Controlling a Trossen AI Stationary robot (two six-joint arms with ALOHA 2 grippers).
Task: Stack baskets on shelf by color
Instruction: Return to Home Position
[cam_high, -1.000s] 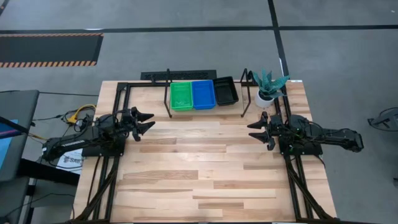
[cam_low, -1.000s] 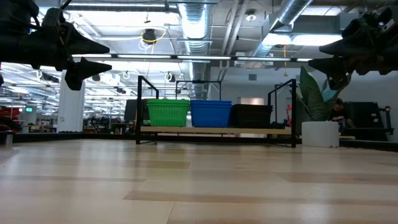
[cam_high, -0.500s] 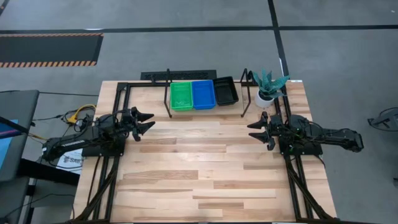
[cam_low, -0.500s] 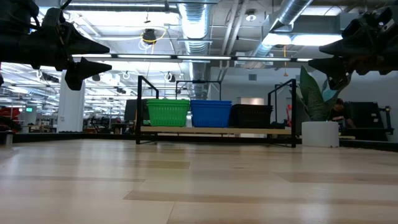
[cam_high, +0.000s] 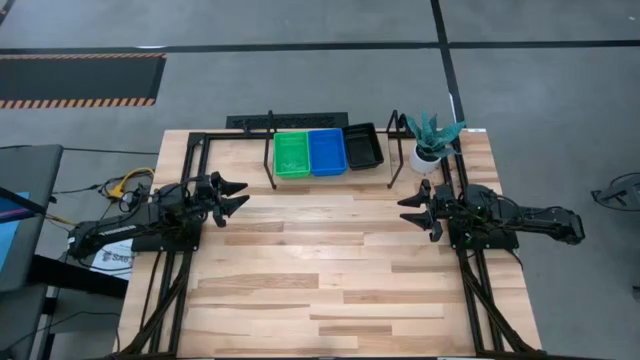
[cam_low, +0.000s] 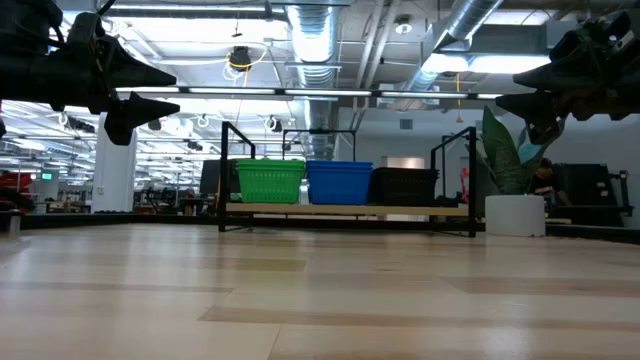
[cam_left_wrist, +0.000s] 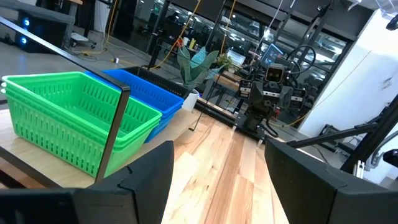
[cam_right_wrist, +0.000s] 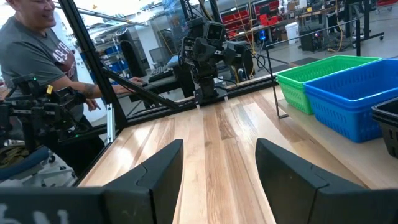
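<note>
The baskets sit in three stacks side by side on the shelf (cam_high: 270, 150) at the table's far edge: green (cam_high: 292, 155), blue (cam_high: 327, 152) and black (cam_high: 363, 146). In the low view they show as green (cam_low: 269, 181), blue (cam_low: 339, 182) and black (cam_low: 405, 186) stacks resting on the shelf's board. My left gripper (cam_high: 236, 195) hovers open above the table's left side, well short of the shelf. My right gripper (cam_high: 410, 209) hovers open above the right side. Both hold nothing.
A white pot with a teal plant (cam_high: 430, 145) stands at the far right corner beside the shelf. Bare wooden tabletop (cam_high: 320, 270) spreads between and in front of the arms. A person in a grey shirt (cam_right_wrist: 37, 56) stands beyond the table's near edge.
</note>
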